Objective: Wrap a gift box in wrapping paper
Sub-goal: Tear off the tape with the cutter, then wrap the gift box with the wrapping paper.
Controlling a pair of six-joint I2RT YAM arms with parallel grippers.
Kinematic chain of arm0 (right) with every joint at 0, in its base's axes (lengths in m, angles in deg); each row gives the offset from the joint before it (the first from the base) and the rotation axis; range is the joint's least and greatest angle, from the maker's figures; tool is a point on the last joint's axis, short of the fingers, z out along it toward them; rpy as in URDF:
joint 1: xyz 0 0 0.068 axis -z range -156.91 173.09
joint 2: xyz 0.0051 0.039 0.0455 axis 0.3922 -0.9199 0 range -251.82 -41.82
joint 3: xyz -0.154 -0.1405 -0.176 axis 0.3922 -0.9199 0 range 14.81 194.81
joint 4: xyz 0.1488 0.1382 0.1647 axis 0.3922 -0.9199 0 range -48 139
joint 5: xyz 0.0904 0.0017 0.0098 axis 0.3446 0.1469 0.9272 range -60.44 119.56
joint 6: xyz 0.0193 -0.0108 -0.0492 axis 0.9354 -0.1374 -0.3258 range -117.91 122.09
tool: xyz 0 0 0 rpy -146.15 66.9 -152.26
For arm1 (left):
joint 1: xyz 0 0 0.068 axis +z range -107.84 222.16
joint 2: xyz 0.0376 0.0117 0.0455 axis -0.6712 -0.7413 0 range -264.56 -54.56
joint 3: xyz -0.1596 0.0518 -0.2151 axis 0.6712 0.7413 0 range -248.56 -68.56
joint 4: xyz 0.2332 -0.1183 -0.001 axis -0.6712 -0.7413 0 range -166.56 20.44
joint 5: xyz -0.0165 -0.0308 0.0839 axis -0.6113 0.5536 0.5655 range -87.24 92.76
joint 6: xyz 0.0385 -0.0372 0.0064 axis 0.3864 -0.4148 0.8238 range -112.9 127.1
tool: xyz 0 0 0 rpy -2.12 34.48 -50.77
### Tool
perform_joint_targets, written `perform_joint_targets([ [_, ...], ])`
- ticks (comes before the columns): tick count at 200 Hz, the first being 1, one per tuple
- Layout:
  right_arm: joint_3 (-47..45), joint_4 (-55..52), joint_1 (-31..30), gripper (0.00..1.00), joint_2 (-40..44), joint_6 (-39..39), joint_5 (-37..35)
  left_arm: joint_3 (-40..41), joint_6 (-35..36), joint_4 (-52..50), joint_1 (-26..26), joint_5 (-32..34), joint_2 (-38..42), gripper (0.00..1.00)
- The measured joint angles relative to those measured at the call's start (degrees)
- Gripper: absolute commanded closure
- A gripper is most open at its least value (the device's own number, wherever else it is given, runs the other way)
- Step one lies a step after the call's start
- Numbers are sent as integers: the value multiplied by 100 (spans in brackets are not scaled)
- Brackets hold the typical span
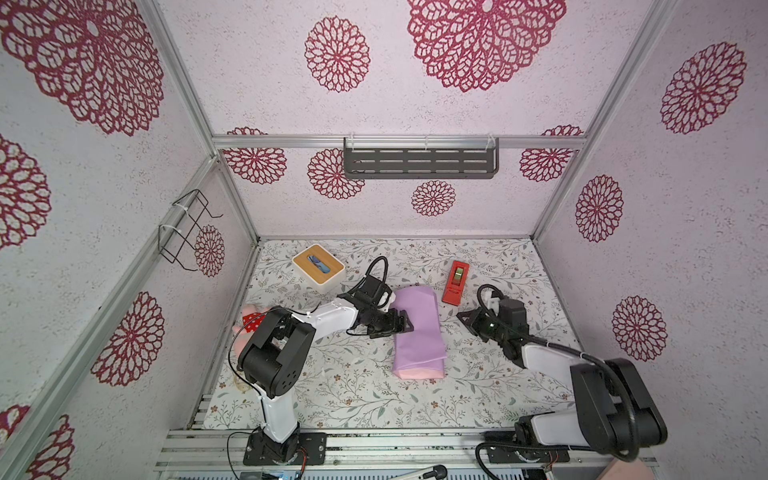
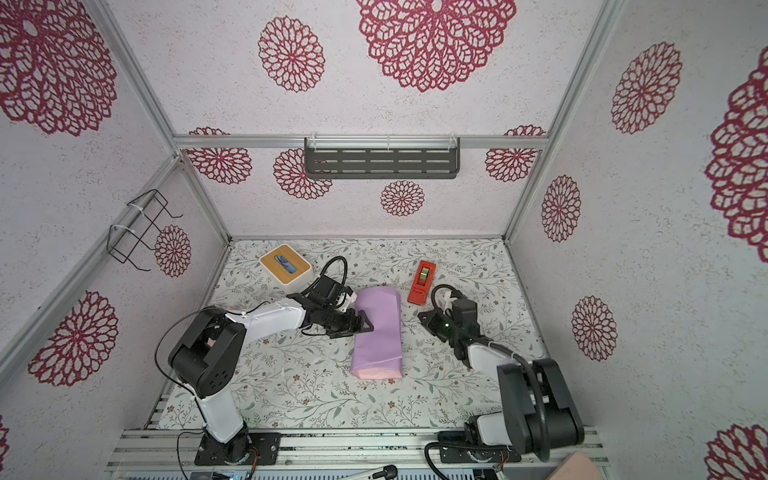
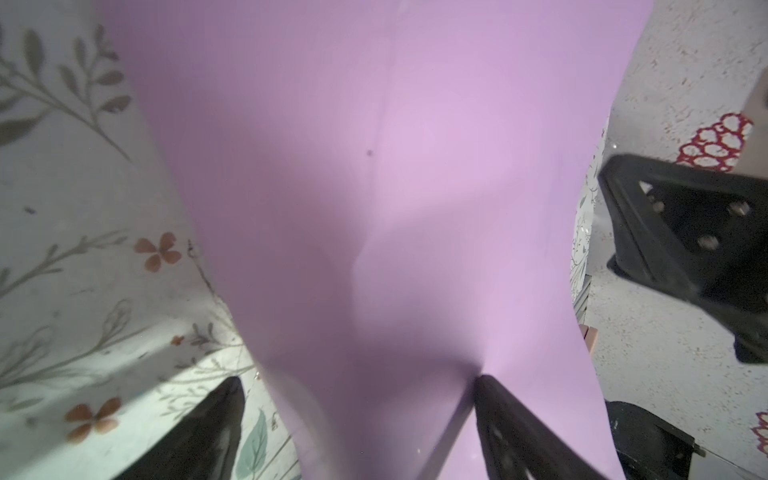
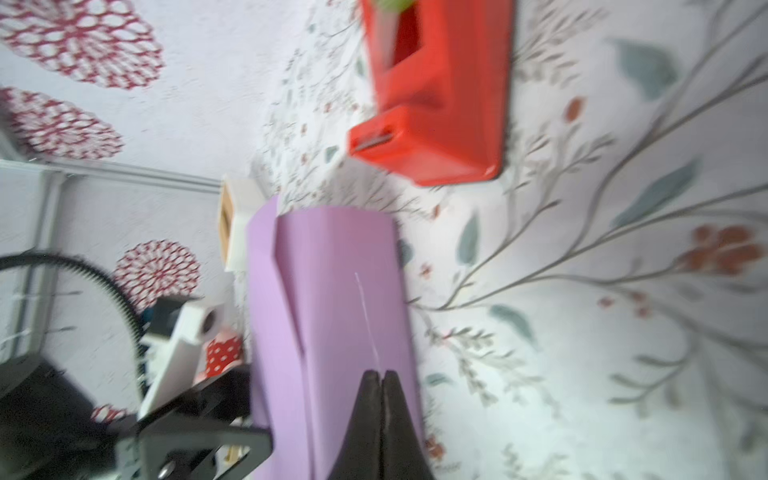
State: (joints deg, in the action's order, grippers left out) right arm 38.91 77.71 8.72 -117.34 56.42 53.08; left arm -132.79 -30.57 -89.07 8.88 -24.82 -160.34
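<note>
The floral table covering [image 1: 353, 395] carries the wrapping paper [image 1: 419, 336] at mid-table, folded into a long lilac bundle with pink showing at its near end. You cannot see the gift box; whatever the bundle encloses is hidden. The right wrist view is blurred. The left gripper [image 1: 404, 323] reaches over the bundle's left edge, jaws spread wide, one fingertip [image 3: 488, 388] denting the paper. The right gripper [image 1: 461, 317] hangs near the bundle's right side, jaws clenched on a thin strip of tape.
</note>
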Motion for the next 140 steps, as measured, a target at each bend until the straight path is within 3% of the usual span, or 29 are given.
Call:
perform_joint_targets([
  [33,-573,918,-1213,100,645,640,-1182,-2,2,-9,2,4,0,11],
  [70,-595,1471,-2205,100,719,730,-2625,-2,2,-7,2,0,-4,11],
  [103,-586,2059,-2505,100,238,728,-3451,-9,2,-9,2,-13,-11,12],
  [140,-564,2594,-2566,100,-470,726,-3836,-11,2,-11,2,-17,-11,12],
])
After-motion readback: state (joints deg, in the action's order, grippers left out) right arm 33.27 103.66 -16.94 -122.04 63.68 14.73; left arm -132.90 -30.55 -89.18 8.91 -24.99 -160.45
